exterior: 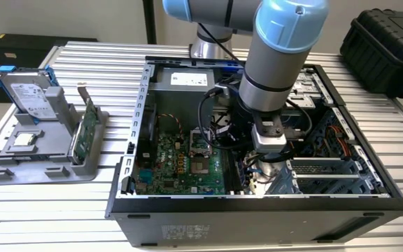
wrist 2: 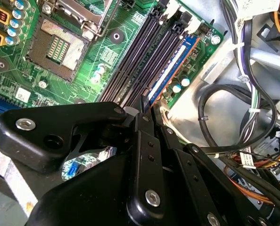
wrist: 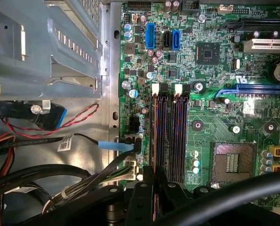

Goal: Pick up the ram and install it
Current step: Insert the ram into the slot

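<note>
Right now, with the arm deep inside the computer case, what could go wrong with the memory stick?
1. The long flat blue memory stick lies in the outermost slot on the green motherboard, with the black hand at its near end. Uneven pressure might seat one end and leave the stick tilted.
2. Black cables loop close beside the hand and could snag as the arm moves.

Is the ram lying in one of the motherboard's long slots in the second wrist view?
Yes: the blue ram sits along the outermost slot, with the gripper at its near end.
</note>
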